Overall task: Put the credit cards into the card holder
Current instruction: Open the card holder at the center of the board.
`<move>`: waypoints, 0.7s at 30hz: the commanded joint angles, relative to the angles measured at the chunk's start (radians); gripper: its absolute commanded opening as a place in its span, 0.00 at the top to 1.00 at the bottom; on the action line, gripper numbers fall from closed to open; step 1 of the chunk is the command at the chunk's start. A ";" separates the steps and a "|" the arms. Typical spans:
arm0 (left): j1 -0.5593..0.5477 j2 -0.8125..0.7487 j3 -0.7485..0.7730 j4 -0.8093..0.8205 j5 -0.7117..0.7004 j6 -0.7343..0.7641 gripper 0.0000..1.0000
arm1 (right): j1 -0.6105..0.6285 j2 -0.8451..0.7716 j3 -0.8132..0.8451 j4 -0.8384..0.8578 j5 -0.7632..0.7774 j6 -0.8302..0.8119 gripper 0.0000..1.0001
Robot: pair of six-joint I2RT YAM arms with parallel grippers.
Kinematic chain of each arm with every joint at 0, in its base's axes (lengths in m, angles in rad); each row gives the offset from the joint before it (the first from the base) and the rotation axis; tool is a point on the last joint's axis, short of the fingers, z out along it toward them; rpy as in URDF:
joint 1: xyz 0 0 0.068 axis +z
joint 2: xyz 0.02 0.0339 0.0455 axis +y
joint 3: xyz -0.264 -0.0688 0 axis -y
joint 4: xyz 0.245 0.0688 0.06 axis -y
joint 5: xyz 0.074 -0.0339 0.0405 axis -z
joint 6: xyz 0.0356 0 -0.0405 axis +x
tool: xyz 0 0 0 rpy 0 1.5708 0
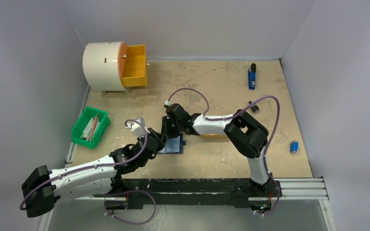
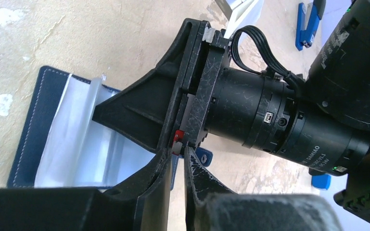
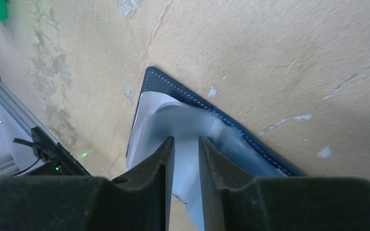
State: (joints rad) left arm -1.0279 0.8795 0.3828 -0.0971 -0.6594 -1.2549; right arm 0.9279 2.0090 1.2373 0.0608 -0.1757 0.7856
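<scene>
- Where the two arms meet, about mid-table and a little toward the near edge, the holder [image 1: 176, 145] lies opened flat with its navy cover down.
- Its clear sleeve [image 2: 77, 139] faces up, and one edge of the sleeve is lifted off the cover.
- The right claw [image 3: 186, 142] reaches in from the right and points down onto that sleeve. Its fingers stand close together with a narrow gap, and pale plastic shows in the gap. I cannot tell whether it pinches the plastic or only hovers over it.
- The left claw [image 2: 178, 151] comes in from the near-left, just beside the right one at the holder's near-left end. Its fingers are almost together, and nothing is caught between them.
- I cannot pick out the cards for certain in any view.
- A green bin [image 1: 90, 127] of sticks sits by the left edge.
- A white drum [image 1: 103, 66] with an orange drawer [image 1: 135, 72] stands in the far-left corner.
- A blue stapler [image 1: 252, 77] lies toward the far-right corner.
</scene>
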 commanded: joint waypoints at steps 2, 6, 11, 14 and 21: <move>0.007 -0.160 -0.045 -0.219 -0.018 -0.043 1.00 | 0.024 -0.032 -0.016 -0.016 -0.031 0.015 0.73; 0.008 -0.251 -0.030 -0.237 -0.031 -0.021 1.00 | 0.024 -0.033 -0.017 -0.014 -0.026 0.014 0.73; 0.007 -0.164 0.011 -0.279 -0.013 -0.004 1.00 | 0.025 -0.032 -0.017 -0.020 -0.022 0.017 0.73; 0.008 -0.113 -0.014 -0.206 0.038 0.029 1.00 | 0.025 -0.035 -0.023 -0.015 -0.019 0.020 0.73; 0.008 0.024 -0.027 -0.100 0.082 0.033 1.00 | 0.025 -0.040 -0.026 -0.020 -0.013 0.018 0.73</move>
State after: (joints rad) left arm -1.0229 0.8577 0.3508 -0.2783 -0.5972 -1.2438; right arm 0.9546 2.0090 1.2282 0.0669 -0.1974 0.8040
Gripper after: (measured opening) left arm 0.006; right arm 0.270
